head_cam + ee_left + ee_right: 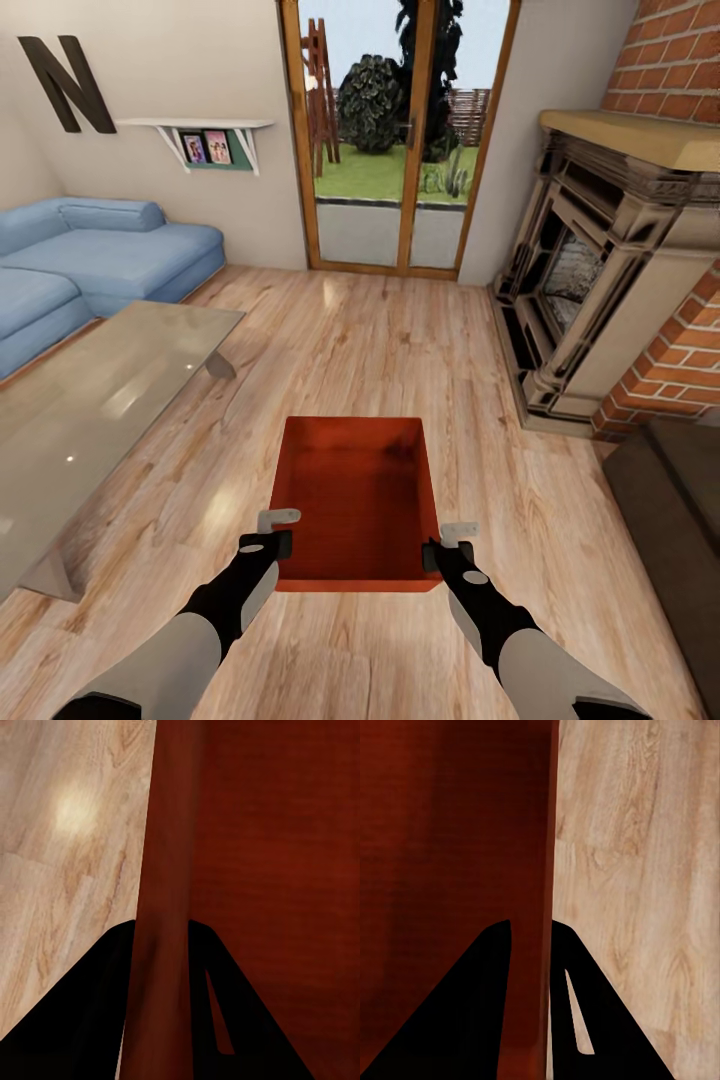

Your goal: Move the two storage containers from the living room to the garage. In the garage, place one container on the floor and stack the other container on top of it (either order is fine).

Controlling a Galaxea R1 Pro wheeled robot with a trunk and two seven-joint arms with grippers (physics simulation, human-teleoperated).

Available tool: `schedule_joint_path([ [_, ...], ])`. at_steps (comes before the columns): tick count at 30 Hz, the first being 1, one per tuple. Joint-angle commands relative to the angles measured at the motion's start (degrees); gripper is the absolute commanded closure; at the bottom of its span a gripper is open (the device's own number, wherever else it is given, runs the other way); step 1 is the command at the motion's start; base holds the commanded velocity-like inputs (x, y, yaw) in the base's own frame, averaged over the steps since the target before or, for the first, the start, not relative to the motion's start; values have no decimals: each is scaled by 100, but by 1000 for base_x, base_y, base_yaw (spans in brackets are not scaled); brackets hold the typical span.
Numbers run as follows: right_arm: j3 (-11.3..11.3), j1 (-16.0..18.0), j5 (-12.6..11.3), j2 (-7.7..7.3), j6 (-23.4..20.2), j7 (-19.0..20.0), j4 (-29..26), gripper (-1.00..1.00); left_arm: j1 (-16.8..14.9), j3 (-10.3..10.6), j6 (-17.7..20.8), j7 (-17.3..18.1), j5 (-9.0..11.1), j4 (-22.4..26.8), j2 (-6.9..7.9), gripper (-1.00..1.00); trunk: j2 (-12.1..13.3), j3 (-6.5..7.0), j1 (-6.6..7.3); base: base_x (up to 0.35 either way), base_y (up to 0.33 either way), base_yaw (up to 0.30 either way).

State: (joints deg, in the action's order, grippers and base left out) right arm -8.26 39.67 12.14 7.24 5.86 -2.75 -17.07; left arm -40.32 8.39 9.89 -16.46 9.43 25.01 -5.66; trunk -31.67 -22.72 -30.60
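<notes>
- From the head view, an orange-red rectangular open-top storage container [357,500] sits over the light wood plank floor [400,330] in the middle of the living room, held at its near corners by both arms; I cannot tell whether its base touches the planks.
- That view also takes in the blue sofa [100,260], the glass-topped coffee table, the red brick fireplace [620,270], the glazed wooden doors [400,140], a white wall shelf [205,135] and a big dark letter N [68,82] on the wall.
- The left wrist view brings the container's side wall [161,900] close, with the red interior on one side and the plank floor [67,840] on the other.
- The right wrist view shows the opposite wall [549,870] edge-on, with planks [637,885] on one side.
- The left gripper [275,532] straddles the near-left rim, one dark finger [82,1020] outside and one inside, clamped on the wall.
- The right gripper [452,540] pinches the near-right rim likewise, its fingers [472,1012] pressed against the thin wall.
- The sofa and coffee table are cut off at the picture's left edge, and a dark piece of furniture [670,500] at the right is too cropped to name.
- Both forearms reach forward and slightly inward, black wrists leading grey sleeves.
</notes>
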Motion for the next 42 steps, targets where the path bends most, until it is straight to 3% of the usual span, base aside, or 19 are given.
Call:
schedule_joint_path([
  [1,-133,4,76,6,232,-103,-16,100,-3,-375,49,-141,121,-2,4,100,-7,2,-2,0,0,0],
  [42,-146,5,71,6,239,-103,-16,100,-2,-382,49,-146,118,-4,4,100,-7,367,-2,0,0,0],
])
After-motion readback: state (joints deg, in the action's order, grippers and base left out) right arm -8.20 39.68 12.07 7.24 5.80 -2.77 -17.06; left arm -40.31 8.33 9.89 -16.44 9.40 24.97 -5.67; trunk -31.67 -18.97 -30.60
